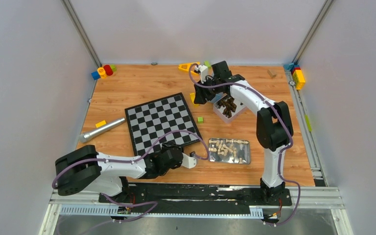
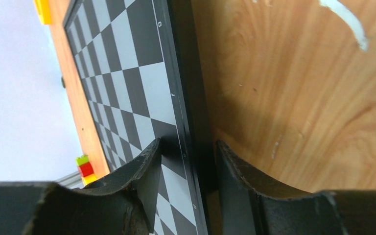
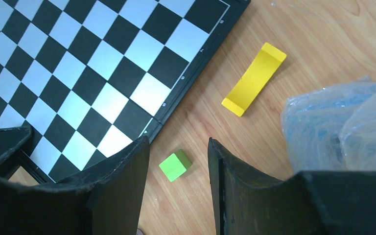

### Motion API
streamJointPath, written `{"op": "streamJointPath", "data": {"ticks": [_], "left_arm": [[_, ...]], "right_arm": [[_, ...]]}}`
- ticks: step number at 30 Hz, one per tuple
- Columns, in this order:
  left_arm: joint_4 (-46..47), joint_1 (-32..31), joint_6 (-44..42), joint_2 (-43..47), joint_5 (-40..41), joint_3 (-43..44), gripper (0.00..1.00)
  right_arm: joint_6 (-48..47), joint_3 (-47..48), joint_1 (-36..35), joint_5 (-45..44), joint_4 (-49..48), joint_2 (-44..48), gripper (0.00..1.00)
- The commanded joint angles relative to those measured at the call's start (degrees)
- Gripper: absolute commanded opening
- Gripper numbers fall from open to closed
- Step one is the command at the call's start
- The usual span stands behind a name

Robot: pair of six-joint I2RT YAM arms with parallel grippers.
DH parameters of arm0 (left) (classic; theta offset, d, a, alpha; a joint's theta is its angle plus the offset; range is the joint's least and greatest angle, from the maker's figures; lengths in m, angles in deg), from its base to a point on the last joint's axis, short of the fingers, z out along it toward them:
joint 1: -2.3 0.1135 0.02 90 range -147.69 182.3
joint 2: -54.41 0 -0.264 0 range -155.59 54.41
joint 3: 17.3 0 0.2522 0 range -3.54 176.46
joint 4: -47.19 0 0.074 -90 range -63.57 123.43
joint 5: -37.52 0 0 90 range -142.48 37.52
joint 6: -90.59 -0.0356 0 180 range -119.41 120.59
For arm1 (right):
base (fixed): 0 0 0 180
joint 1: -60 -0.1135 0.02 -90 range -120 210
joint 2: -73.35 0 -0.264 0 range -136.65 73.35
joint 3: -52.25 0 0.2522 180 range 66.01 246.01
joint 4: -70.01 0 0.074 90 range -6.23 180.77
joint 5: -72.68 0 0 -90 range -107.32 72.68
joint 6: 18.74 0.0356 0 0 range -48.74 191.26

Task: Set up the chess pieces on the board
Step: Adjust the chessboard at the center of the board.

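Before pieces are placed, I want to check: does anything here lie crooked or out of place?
Yes. The black-and-white checkered chessboard lies turned askew to the edges of the wooden table, and a small green cube sits loose beside its right rim.

Wooden bench [image 1: 137,83], and the board [image 1: 161,122] lies flat left of centre. Off its left side, a silver tube [image 1: 103,129] and a yellow block [image 1: 100,124]. Just off its right edge, a green cube [image 3: 175,165] and a yellow curved piece [image 3: 253,78]. Nearer the front, a metal tin [image 1: 247,157] holding pale chess pieces [image 1: 225,146].
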Motion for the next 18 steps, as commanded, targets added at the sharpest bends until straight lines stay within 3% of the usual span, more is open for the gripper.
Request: {"op": "streamJointPath", "data": {"ticks": [1, 8, 14, 18], "left_arm": [[-3.5, 0.0, 3.0, 2.0, -5.1, -0.6, 0.50], [-4.7, 0.0, 3.4, 3.6, -5.8, -0.8, 0.54], [-5.6, 0.0, 4.1, 3.9, -5.9, -0.7, 0.58], [-5.8, 0.0, 4.3, 4.6, -4.9, -0.7, 0.68]], "right_arm": [[0.7, -1.5, -0.9, -3.8, -0.7, 2.6, 0.49], [0.9, -5.6, -3.1, -12.9, -0.3, 2.4, 0.48], [1.0, -8.8, -4.4, -16.4, 1.1, 2.0, 0.54], [0.8, -9.1, -5.4, -17.4, 2.4, 1.2, 0.59]]}}
